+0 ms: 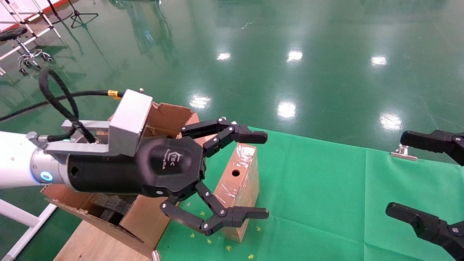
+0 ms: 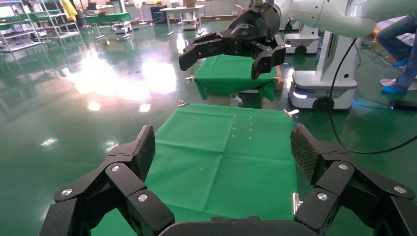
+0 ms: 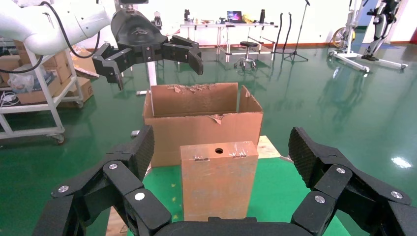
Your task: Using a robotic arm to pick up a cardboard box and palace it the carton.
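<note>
- Jaws of the left gripper stand wide apart and empty at centre frame in the head view, one finger above the box, the other low across its near end; I cannot tell whether either touches it.
- Box stands on the green cloth at lower centre, just right of the carton; a round hole shows in its upper face.
- Handling, as a guess: light, stiff cardboard, but the shiny tape may be slick, so the bare brown long sides look the better hold.
- Right gripper is also spread open, idle at the right edge of the head view, well apart from the box; its wrist view faces the box's end.
- Carton's inside is mostly hidden behind the arm; only dark foam shows at lower left.
- Box's far side and base are out of sight, and the left wrist view misses it entirely.
</note>
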